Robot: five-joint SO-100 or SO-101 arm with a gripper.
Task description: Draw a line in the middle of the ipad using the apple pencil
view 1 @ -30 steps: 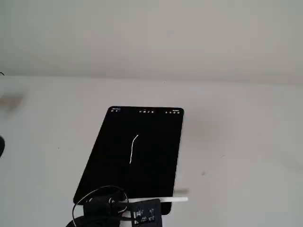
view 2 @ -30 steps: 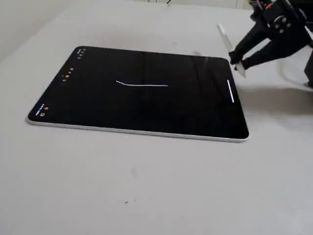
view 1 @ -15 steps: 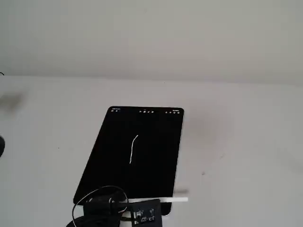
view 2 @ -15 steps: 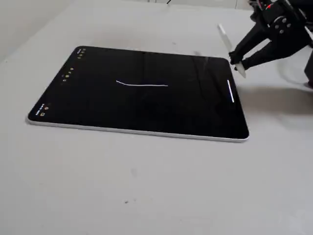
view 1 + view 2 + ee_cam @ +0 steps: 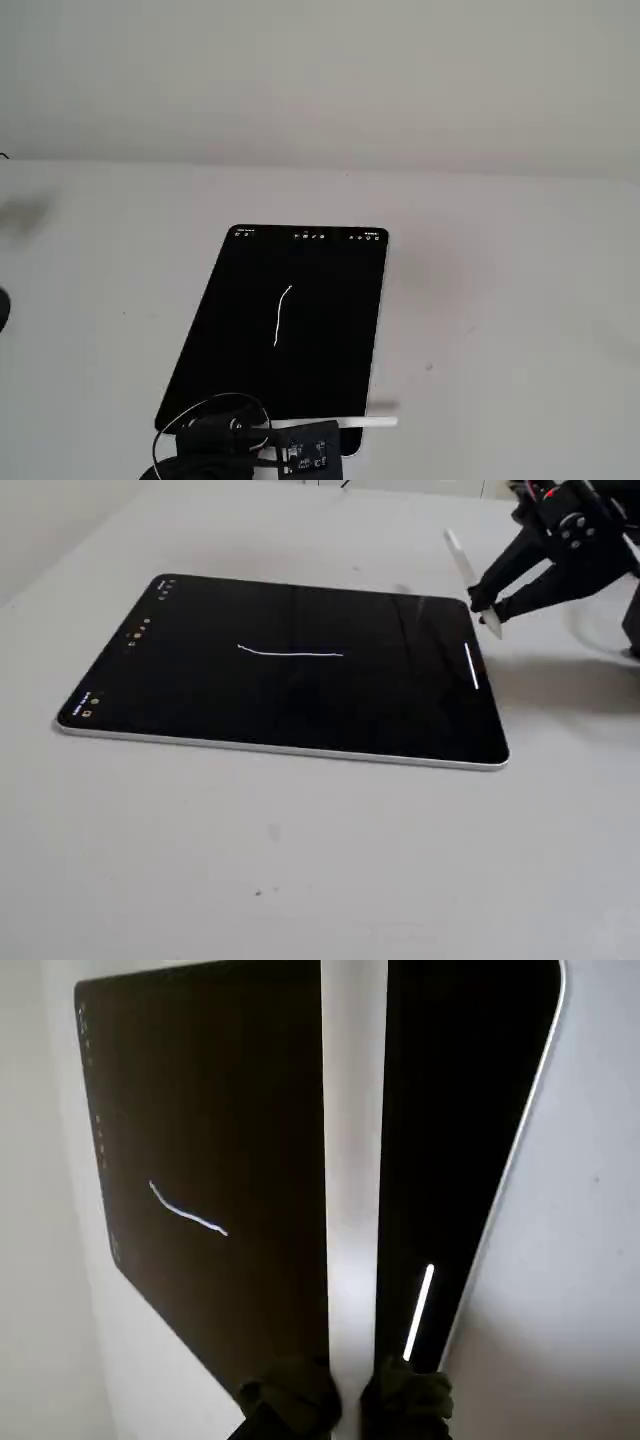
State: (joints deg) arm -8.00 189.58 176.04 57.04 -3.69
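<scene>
The ipad (image 5: 200, 695) lies flat on the grey table, its black screen lit, and it also fills the wrist view (image 5: 200, 1080). A thin white line (image 5: 290, 654) crosses the middle of the screen, and it shows too in a fixed view (image 5: 283, 315) and in the wrist view (image 5: 188, 1218). My gripper (image 5: 485, 604) hangs just past the tablet's short edge, away from the toolbar icons, shut on the apple pencil (image 5: 460, 558). The pencil is tilted, its tip low beside that edge. In the wrist view the pencil (image 5: 355, 1160) is a blurred white strip between my fingers (image 5: 405, 1398).
A short white bar (image 5: 471, 666) glows on the screen near the edge by my gripper. Black cables (image 5: 205, 425) loop at my gripper. Bare grey table (image 5: 320, 860) surrounds the tablet, with a pale wall (image 5: 320, 80) behind.
</scene>
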